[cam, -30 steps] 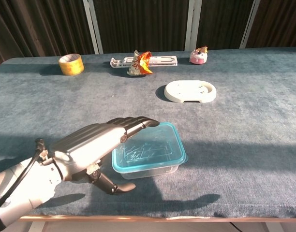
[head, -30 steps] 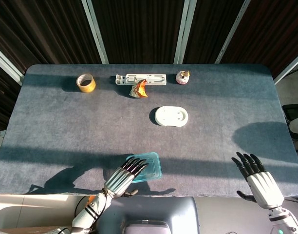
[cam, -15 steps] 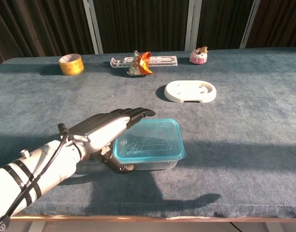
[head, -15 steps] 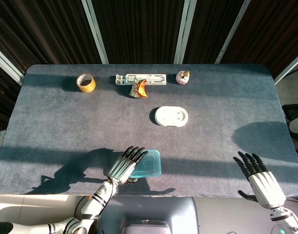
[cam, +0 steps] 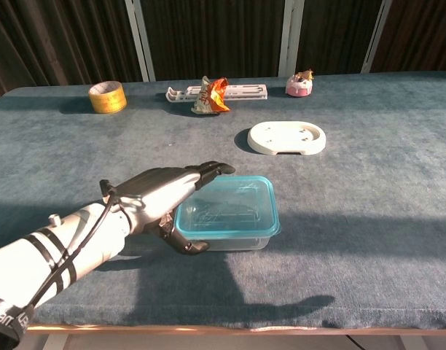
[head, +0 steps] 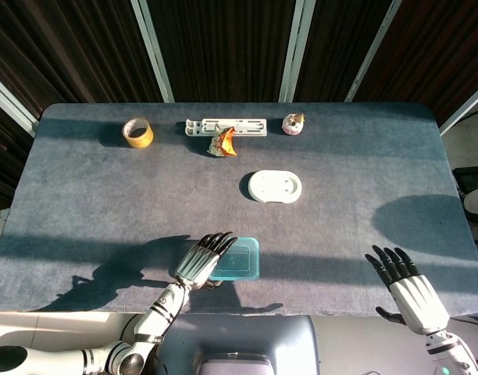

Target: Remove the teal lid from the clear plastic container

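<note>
The clear plastic container with its teal lid (head: 237, 259) (cam: 227, 210) stands near the table's front edge, lid on. My left hand (head: 201, 260) (cam: 161, 195) lies against its left side. The fingers (cam: 208, 170) stretch flat along the lid's far-left edge, and the thumb (cam: 188, 246) curls at the near-left corner. The container sits partly between thumb and fingers, with no firm grip showing. My right hand (head: 403, 281) hovers at the front right edge with fingers spread, holding nothing; only the head view shows it.
A white oval dish (head: 275, 186) (cam: 286, 137) lies beyond the container. Along the far edge lie a tape roll (head: 137, 132) (cam: 107, 97), a white rack (head: 226, 126), an orange wrapper (head: 223, 143) (cam: 210, 95) and a small pink object (head: 294, 123) (cam: 299, 84).
My left hand has slid forward over the table to the container's left side, and the container has shifted slightly away from the front edge. The right hand has barely moved.
</note>
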You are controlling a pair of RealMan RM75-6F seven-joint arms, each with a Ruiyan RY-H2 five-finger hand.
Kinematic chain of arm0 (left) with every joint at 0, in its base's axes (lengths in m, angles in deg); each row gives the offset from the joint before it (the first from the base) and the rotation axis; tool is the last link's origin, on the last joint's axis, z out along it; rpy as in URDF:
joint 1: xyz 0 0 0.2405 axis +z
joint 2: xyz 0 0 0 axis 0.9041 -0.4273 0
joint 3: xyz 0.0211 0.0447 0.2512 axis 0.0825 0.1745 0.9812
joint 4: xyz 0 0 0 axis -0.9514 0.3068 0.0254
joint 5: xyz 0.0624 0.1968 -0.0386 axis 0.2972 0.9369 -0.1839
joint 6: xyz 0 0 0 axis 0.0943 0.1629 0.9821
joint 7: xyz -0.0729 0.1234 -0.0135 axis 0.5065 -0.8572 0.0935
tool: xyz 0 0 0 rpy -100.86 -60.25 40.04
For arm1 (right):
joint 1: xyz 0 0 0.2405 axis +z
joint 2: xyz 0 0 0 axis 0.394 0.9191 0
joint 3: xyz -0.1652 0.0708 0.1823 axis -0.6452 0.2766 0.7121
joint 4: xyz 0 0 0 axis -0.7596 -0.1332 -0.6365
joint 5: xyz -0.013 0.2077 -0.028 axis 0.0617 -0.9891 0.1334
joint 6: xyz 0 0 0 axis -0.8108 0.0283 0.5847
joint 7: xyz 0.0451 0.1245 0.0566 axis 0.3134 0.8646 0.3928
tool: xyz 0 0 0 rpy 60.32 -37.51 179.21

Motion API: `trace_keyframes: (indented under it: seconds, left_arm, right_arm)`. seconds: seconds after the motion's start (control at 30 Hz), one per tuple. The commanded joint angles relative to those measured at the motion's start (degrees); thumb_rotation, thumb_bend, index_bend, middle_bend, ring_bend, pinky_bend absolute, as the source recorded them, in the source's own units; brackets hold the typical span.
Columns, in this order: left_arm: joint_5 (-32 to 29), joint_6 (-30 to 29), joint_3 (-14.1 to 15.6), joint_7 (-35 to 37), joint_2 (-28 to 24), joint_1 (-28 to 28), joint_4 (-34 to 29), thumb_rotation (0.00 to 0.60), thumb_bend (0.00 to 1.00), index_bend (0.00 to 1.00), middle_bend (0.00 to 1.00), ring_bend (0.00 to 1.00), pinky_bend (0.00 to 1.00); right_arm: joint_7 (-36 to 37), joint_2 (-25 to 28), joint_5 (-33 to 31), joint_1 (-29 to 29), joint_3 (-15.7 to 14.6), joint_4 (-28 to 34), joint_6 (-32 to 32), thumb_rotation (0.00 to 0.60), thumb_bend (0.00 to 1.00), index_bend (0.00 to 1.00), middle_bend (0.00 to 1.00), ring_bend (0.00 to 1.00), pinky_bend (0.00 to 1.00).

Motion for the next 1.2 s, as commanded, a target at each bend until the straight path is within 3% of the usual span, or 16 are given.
trace_keyframes:
  seconds: [0.03,0.17,0.33,0.6,0.87,1.2]
  left_arm:
    - [0.6,-0.2,0.6,0.6,0.6,-0.5,0.4,0.600,0.24,0.00,0.12,0.31,0.40]
    - [1.9,-0.6,1.9,1.2,1.5,-1.1,0.5,0.600,0.24,0.00,0.17,0.36,0.45]
    - [2.9,-0.6,3.0,2.4,2.8,-1.6,1.4,0.600,0.24,0.00,0.19,0.37,0.46]
    - [3.6,-1.2,3.5,3.7,4.0,-2.1,3.1,0.600,0.24,0.00,0.19,0.38,0.46]
    - [3.9,-1.5,4.1,3.8,4.4,-2.4,3.2,0.600,0.24,0.00,0.18,0.38,0.46]
    - [4.2,-2.2,4.5,3.8,4.5,-2.5,3.2,0.600,0.24,0.00,0.15,0.38,0.45]
  right_arm:
    - [0.2,-1.8,2.4,3.2,0.6,-0.5,3.2,0.600,0.19,0.01,0.00,0.00,0.00]
    - [3.1,-4.7,4.7,9.8,1.8,-1.6,10.2,0.600,0.19,0.11,0.00,0.00,0.00]
    - [12.6,-8.1,7.7,17.4,1.7,-4.5,16.8,0.600,0.31,0.29,0.00,0.00,0.00]
    - [21.2,-16.3,13.0,21.9,1.1,-13.9,12.5,0.600,0.41,0.49,0.00,0.00,0.00]
    - [23.4,-22.8,13.2,24.3,0.4,-19.5,11.6,0.600,0.44,0.52,0.00,0.00,0.00]
    - [21.6,-25.9,11.0,25.4,-0.5,-21.3,12.6,0.600,0.44,0.52,0.00,0.00,0.00]
